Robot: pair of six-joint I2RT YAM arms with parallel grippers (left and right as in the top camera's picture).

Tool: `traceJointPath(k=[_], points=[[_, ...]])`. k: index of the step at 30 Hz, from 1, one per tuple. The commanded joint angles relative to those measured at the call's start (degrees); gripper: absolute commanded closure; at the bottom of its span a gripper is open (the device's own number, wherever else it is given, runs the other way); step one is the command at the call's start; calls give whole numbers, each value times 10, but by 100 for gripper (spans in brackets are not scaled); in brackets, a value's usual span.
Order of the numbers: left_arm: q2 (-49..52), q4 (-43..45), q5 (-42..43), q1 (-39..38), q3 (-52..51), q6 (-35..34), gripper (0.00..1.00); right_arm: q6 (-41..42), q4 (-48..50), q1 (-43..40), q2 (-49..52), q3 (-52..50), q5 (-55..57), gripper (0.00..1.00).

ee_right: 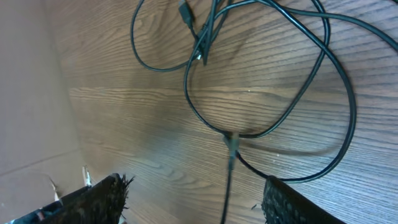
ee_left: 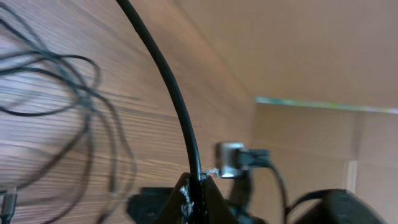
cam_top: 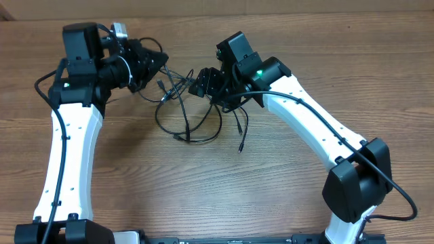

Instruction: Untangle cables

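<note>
Black cables (cam_top: 184, 102) heaped in loose loops on the table (cam_top: 271, 203). Left gripper (cam_top: 163, 61) pinching one strand at its tips. Right gripper (cam_top: 198, 84) spread wide, empty, just beside the tangle's far edge. Loops trailing from it toward the table's near edge, so likely nearer for the next pick.

no readable txt, labels or nos. anywhere in these views.
</note>
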Motion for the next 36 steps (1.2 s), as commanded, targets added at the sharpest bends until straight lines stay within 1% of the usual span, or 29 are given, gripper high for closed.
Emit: traceJointPath(k=[1, 4, 8, 13, 17, 21, 28, 29, 35, 36], points=[[-28, -21, -49, -4, 17, 86, 96, -1, 5, -3, 5, -2, 9, 31], [-49, -53, -57, -4, 43, 118, 96, 0, 15, -3, 11, -2, 9, 31], [-85, -124, -81, -4, 98, 154, 96, 2, 54, -3, 29, -2, 8, 31], [-125, -180, -54, -4, 116, 163, 96, 2, 129, -3, 62, -2, 13, 31], [-147, -213, -44, -4, 116, 170, 96, 21, 179, -3, 96, -2, 12, 31], [-151, -233, -45, -4, 116, 187, 96, 33, 216, -3, 122, -2, 12, 31], [-149, -246, -44, -4, 116, 187, 96, 34, 215, 10, 148, -2, 12, 33], [-149, -251, -44, -4, 116, 187, 96, 34, 220, 15, 154, -2, 14, 36], [-149, -272, -45, -4, 116, 190, 96, 35, 249, 26, 187, -2, 31, 37], [-149, -274, -45, -4, 116, 195, 96, 34, 251, 27, 192, -2, 33, 41]])
